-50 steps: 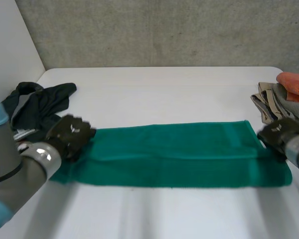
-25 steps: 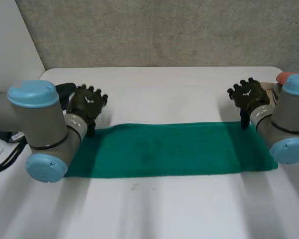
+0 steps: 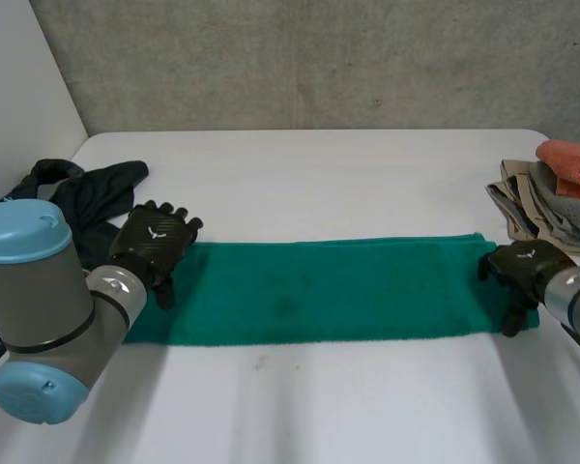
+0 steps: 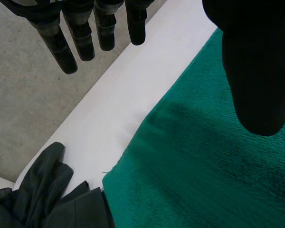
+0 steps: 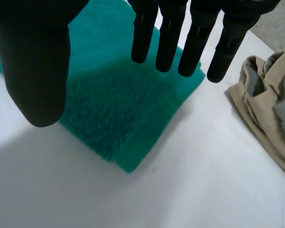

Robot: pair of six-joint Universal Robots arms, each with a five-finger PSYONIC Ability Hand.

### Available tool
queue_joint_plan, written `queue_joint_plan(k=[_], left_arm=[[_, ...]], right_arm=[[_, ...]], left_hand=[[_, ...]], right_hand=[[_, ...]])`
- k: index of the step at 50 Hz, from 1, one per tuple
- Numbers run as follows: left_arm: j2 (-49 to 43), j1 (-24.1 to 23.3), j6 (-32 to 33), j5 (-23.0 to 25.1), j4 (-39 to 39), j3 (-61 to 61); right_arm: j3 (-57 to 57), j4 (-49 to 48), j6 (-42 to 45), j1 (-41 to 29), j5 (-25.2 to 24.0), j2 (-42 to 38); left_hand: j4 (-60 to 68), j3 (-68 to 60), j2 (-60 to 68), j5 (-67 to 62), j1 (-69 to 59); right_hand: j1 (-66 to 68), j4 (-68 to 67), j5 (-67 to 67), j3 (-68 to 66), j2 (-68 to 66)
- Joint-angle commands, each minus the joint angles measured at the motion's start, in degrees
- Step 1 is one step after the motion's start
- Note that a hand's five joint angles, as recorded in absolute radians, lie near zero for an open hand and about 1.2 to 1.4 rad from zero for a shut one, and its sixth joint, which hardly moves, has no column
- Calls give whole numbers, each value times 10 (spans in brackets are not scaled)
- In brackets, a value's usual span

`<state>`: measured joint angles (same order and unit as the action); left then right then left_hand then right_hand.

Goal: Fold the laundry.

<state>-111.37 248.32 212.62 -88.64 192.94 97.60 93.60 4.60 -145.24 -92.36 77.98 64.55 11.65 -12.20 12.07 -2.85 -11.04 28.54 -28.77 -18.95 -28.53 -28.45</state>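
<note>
Green towel [image 3: 329, 290] folded into a long strip across the white tabletop [image 3: 319, 174], an open hand over each end.

Left hand [image 3: 155, 246] is over the towel's left end and right hand [image 3: 517, 271] over its right end, both with fingers straight, spread from the thumb and holding nothing. A black garment [image 3: 77, 198] lies just beside the left end. A pile of clothes [image 3: 551, 193] sits near the right end.

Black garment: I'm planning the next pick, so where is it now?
In the head view the black garment lies bunched at far left, just beyond the left hand, by the left end of the green towel.
</note>
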Motion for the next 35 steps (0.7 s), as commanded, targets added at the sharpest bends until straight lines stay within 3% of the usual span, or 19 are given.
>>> queue_joint_plan(k=[1,4,5,6,13,17,25,29,30,33,35], left_arm=[[1,-3,-3,0,2,-4],[4,-3,-3,-1,2,-4],[4,-4,-3,-1,1,-3],[5,-4,-4,-1,2,-2],[26,-5,-4,-2,1,0],[55,-5,-4,-1,1,9],[98,1,-4,-1,1,27],[106,2,-7,-1,1,31],[106,2,-13,-1,1,31],[110,1,-27,-1,1,30],[113,1,-34,-1,1,30]], right_arm=[[58,-107,7,31,-37,0],[61,-108,7,35,-40,-5],[62,-108,7,37,-41,-6],[63,-113,7,42,-37,-6],[66,-131,7,85,-10,10],[69,-147,18,117,7,67],[53,-154,151,152,23,92],[46,-187,156,57,12,96],[39,-215,157,-15,-1,94],[36,-285,161,-147,-35,91],[35,-318,158,-202,-56,89]], left_hand=[[-16,22,-21,28,10],[-16,22,-21,28,10],[-16,22,-21,28,10],[-16,22,-21,28,10],[-16,22,-21,28,10],[-16,22,-21,28,10],[-16,22,-21,28,10],[-16,22,-21,28,10],[-16,22,-21,28,10],[-16,22,-21,28,10],[-16,22,-21,28,10]], right_hand=[[54,-52,-50,-54,-55],[73,-70,-69,-73,-74],[136,-134,-132,-136,-137],[510,-507,-506,-510,-511],[515,-512,-511,-515,-515],[515,-512,-511,-515,-515],[515,-512,-511,-515,-515],[515,-512,-511,-515,-515],[515,-512,-511,-515,-515],[515,-512,-511,-515,-515],[515,-512,-511,-515,-515]])
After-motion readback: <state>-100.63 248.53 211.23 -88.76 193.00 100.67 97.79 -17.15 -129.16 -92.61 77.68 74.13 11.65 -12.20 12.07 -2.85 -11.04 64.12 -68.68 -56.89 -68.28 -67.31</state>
